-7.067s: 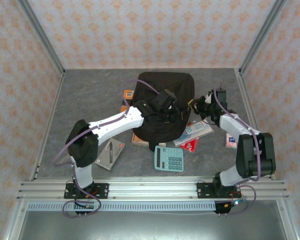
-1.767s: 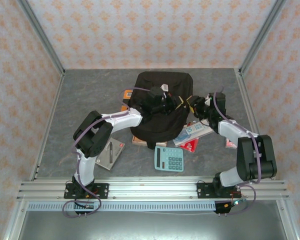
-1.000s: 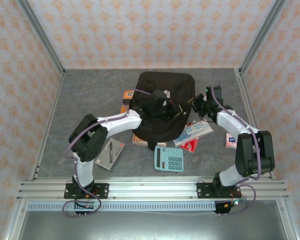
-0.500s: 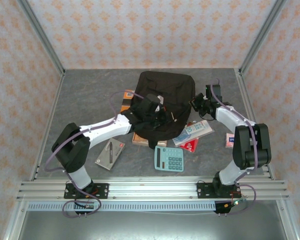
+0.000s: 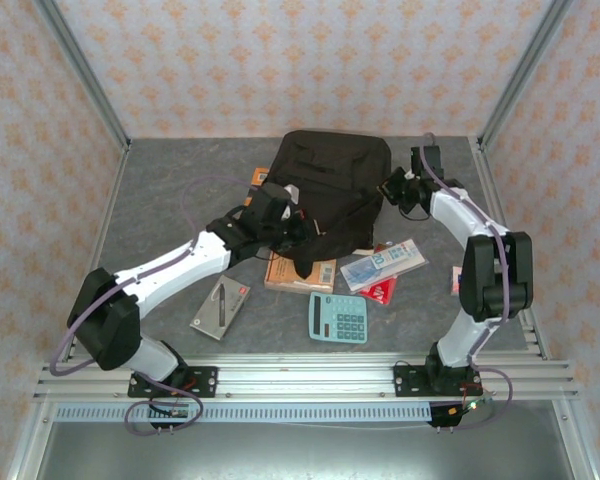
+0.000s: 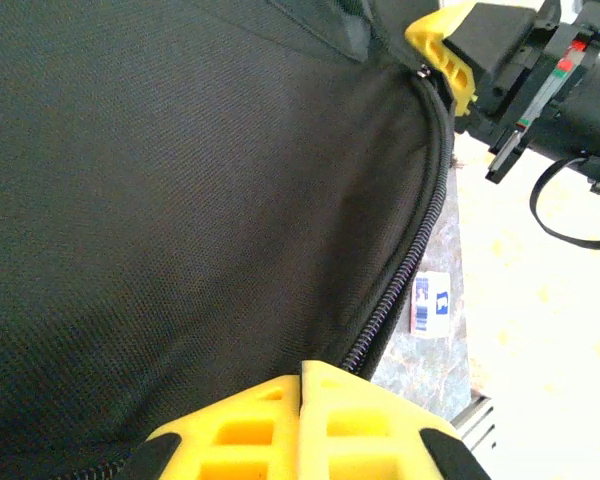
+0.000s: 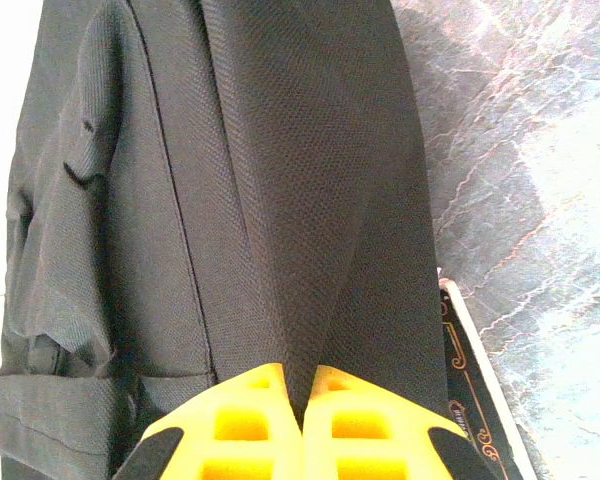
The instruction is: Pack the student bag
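The student bag, a large black fabric backpack, lies at the back middle of the table. My left gripper is at its near left edge. In the left wrist view its yellow fingertips are pressed together right where the bag's zipper runs under them. My right gripper is at the bag's right side. In the right wrist view it is shut on a fold of the black fabric. The left wrist view shows the right gripper at the far end of the zipper.
In front of the bag lie an orange-brown book, a blue-and-white packet, a red item and a teal calculator. A grey case lies near left, a small card near right, and an orange item left of the bag.
My left gripper has moved to the left and slightly up. The bag has shifted toward the back, uncovering the orange-brown book. The right gripper moved slightly back.
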You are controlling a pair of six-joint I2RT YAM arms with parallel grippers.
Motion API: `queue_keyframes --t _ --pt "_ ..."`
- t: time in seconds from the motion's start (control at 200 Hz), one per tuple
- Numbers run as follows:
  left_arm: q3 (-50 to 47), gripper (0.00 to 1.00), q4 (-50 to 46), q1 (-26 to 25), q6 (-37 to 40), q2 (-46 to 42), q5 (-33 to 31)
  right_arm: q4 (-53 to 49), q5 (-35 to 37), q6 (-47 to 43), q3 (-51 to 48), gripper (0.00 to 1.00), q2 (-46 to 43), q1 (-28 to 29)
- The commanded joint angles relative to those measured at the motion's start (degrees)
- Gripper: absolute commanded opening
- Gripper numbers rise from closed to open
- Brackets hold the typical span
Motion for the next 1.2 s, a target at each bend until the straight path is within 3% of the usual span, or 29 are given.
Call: queue_keyframes --t 0.0,0.115,0.255,0.35,0.485,0.581,0.826,1.006,1.191 --pt "-2.1 0.0 -8.3 0.8 3.7 -4.0 -2.0 0.1 7.3 -4.0 4.1 0.0 2.4 -2.2" --pt "-2.4 0.0 -8.5 1.0 4.3 -4.5 -2.8 0.2 5.1 -4.0 5.4 0.0 2.6 -2.1" --pt "0.3 0.0 -7.0 1.0 3.5 -2.3 -2.5 -1.8 6.6 -3.8 5.5 0.47 -1.4 -0.4" --pt "3.9 0.0 -5.8 1.0 2.4 0.2 -1.9 -7.5 10.6 -2.6 6.7 0.58 -5.0 0.9" --pt "8.5 0.0 -2.5 0.8 -0.6 4.1 0.3 -14.8 12.7 2.9 6.4 0.6 -10.7 2.1" --pt "12.1 0.0 -1.9 -0.1 -1.9 7.1 1.1 -16.4 10.3 5.7 3.7 0.59 -15.4 3.2" --pt "19.3 0.0 -1.9 -4.8 -2.4 11.9 -0.4 -14.4 2.9 16.9 -8.2 0.59 -27.9 4.8" --pt "19.1 0.0 2.8 -7.1 -5.5 15.7 0.9 -10.0 -1.4 24.5 -16.8 0.67 -33.2 5.6" --pt "19.9 0.0 4.4 -8.6 -5.9 17.4 0.9 -5.8 -2.7 25.6 -20.2 0.59 -32.9 5.8"
